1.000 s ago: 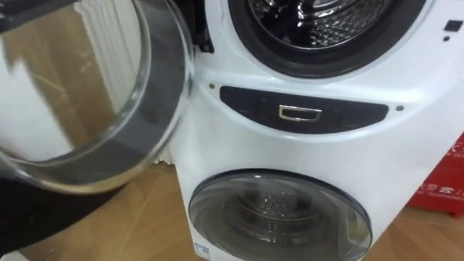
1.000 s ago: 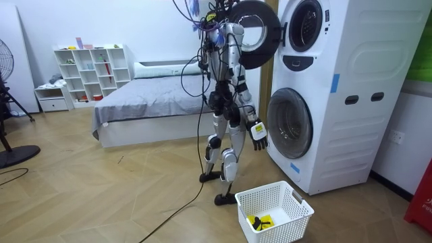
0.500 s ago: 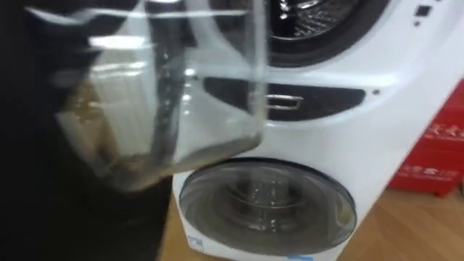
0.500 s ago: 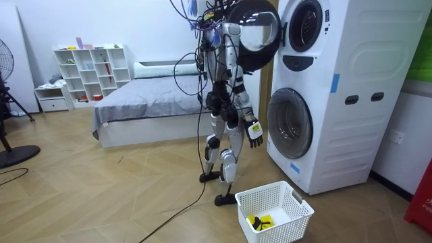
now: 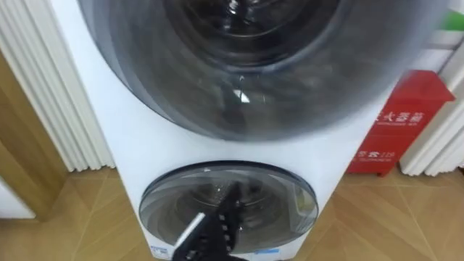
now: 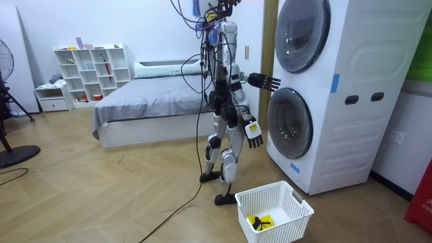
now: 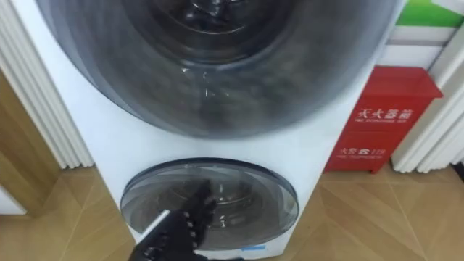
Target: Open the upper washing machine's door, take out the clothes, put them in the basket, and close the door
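A humanoid robot stands on the wooden floor (image 6: 135,189) facing a stacked white washing machine (image 6: 351,128), close to its front, with the upper door (image 5: 246,65) shut and the lower door (image 5: 275,210) shut beneath it. Its left hand (image 5: 212,233) is raised and reaches toward the far side, at the machine. The dark fingers (image 5: 230,203) are straight and close together and pinch nothing. Seen from the head, the hand lies over the glass of the lower door. In the room view it is level with the band between the two doors, and whether it touches the machine cannot be told. The right hand (image 6: 253,133) hangs low in front of the robot at the height of the lower door, its fingers loose and holding nothing.

Whether clothes lie behind the dark glass of the upper door cannot be told. A white basket (image 6: 297,204) sits on the floor near the robot's feet, just beside the foot of the machine, and a small yellow and black item (image 6: 260,221) lies in it.

A red box (image 5: 395,123) stands on the floor right of the machine, and a white ribbed panel (image 5: 43,94) runs down on its left. Behind the robot, in the room view, are a bed (image 6: 148,101) with a grey cover, a white shelf unit (image 6: 91,74) against the far wall, and a standing fan (image 6: 5,61) at the view's left edge.
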